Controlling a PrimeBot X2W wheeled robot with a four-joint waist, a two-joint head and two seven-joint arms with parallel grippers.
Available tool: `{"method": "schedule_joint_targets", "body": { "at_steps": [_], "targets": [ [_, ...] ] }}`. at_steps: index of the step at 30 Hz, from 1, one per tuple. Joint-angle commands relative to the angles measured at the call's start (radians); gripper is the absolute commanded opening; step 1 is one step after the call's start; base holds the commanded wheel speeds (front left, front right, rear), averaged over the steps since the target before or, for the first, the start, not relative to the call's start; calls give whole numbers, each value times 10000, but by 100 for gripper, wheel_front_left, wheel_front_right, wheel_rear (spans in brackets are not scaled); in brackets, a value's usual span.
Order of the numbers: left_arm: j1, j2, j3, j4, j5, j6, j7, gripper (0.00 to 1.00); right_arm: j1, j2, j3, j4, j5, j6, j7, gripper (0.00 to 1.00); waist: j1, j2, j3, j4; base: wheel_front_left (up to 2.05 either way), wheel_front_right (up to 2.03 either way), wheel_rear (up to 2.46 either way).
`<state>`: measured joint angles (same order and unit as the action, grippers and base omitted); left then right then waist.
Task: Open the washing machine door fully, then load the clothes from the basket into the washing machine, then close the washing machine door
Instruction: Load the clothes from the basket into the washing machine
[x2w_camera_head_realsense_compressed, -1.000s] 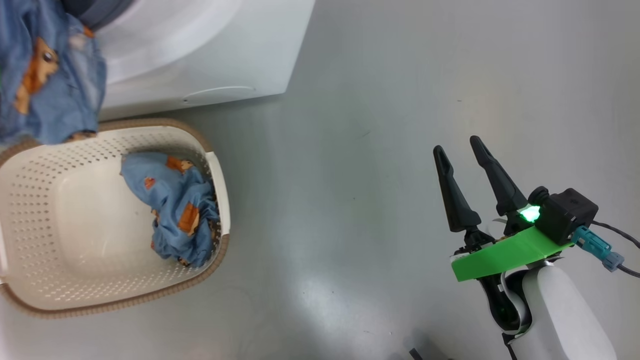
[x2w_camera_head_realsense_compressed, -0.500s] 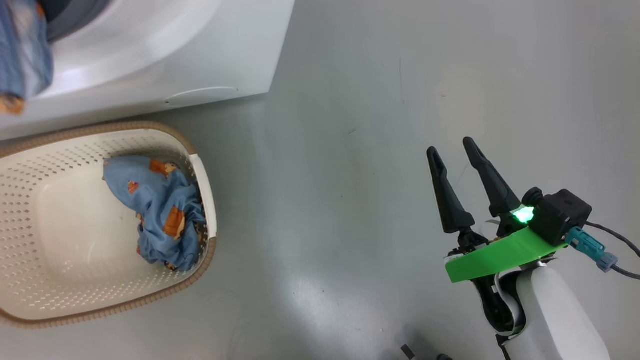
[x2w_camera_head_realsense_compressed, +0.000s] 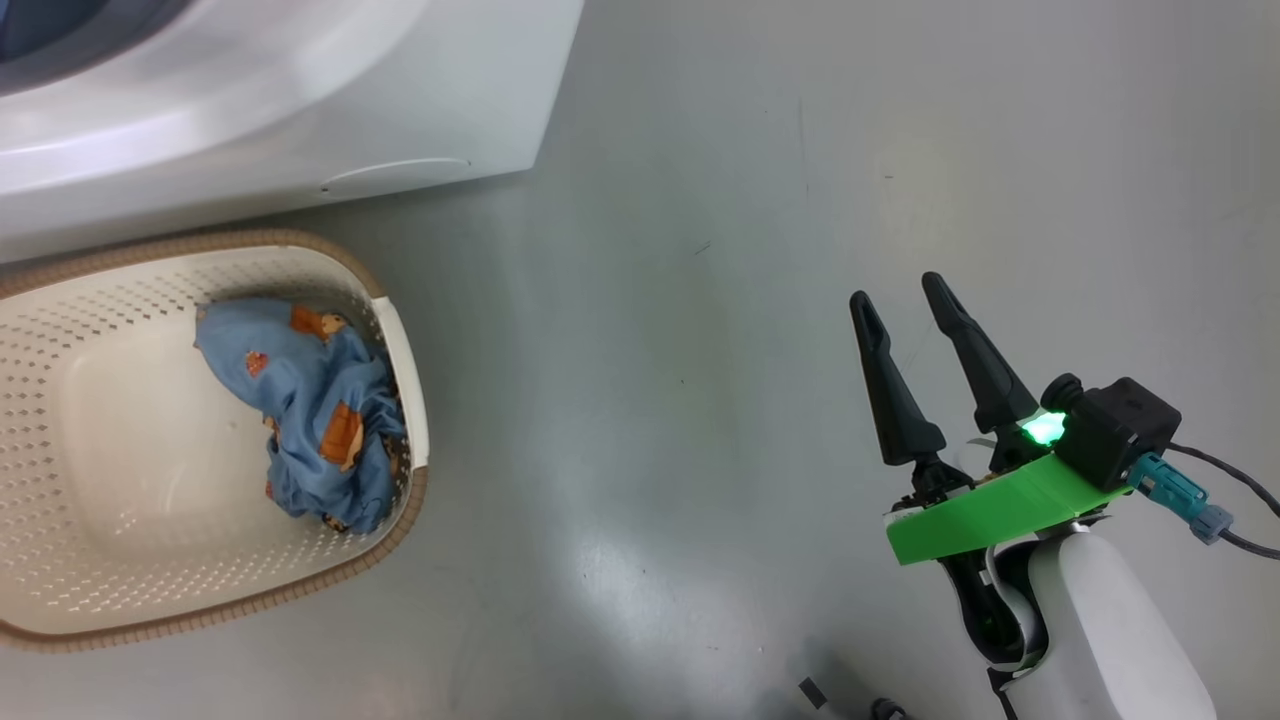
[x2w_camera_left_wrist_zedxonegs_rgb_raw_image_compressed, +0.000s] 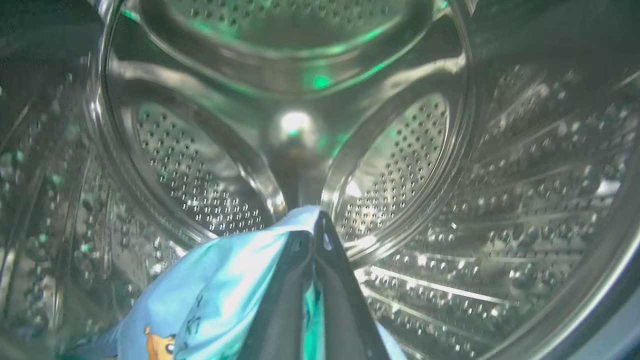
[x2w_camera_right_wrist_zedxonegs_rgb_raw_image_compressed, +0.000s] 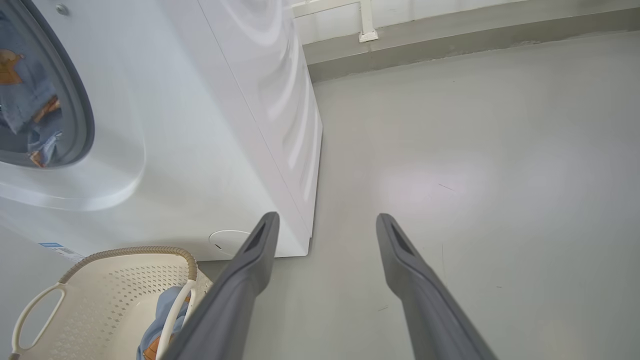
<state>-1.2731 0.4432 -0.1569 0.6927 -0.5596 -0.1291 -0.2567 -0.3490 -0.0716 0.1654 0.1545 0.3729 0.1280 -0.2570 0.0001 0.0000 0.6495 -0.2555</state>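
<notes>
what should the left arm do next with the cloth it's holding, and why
Probably open the left gripper: its fingers are shut on the soft blue printed cloth well inside the perforated steel drum, so it should drop there.

The basket (x2w_camera_head_realsense_compressed: 130, 440) stands on the floor (x2w_camera_head_realsense_compressed: 700, 300) before the washer (x2w_camera_head_realsense_compressed: 400, 110), clothes (x2w_camera_head_realsense_compressed: 310, 410) at its right end. The right gripper (x2w_camera_head_realsense_compressed: 897, 290) hangs well right; the left gripper (x2w_camera_left_wrist_zedxonegs_rgb_raw_image_compressed: 314, 225), with cloth (x2w_camera_left_wrist_zedxonegs_rgb_raw_image_compressed: 225, 280), is inside the drum (x2w_camera_left_wrist_zedxonegs_rgb_raw_image_compressed: 400, 150).

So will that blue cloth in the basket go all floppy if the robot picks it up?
Probably floppy: the crumpled blue cloth with orange cartoon figures lies bunched in soft folds in the cream perforated plastic basket. Likely light too: a similar blue piece droops from the shut left gripper, pinched only at its tips.
</notes>
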Motion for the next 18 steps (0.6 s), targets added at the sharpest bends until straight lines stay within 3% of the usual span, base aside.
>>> {"method": "schedule_joint_targets", "body": {
  "at_steps": [1, 3, 4, 6, 18],
  "targets": [
    [134, 498, 166, -143, 93, -15, -51, 0, 86, 14, 214, -223, 74, 27, -48, 100, -1, 0, 10, 17, 0, 0, 0],
    [218, 424, 199, 101, 14, -15, -51, 4, 95, 16, 206, -226, 67, 27, -48, 100, -1, 0, 11, 47, 0, 0, 0],
    [255, 428, 97, 321, 41, -15, -51, 42, 100, 15, 203, -225, 62, 27, -48, 100, -1, 0, 7, 61, 0, 0, 0],
    [239, 426, -75, 808, 78, -15, -51, 100, 107, 6, 192, -218, 54, 27, -48, 100, -1, 0, -10, 90, 0, 0, 0],
    [47, 332, -743, 1677, -406, -15, -51, 100, 84, -33, 215, -200, 37, 27, -48, 100, -1, 0, -34, 226, 0, 0, 0]
  ]
}}
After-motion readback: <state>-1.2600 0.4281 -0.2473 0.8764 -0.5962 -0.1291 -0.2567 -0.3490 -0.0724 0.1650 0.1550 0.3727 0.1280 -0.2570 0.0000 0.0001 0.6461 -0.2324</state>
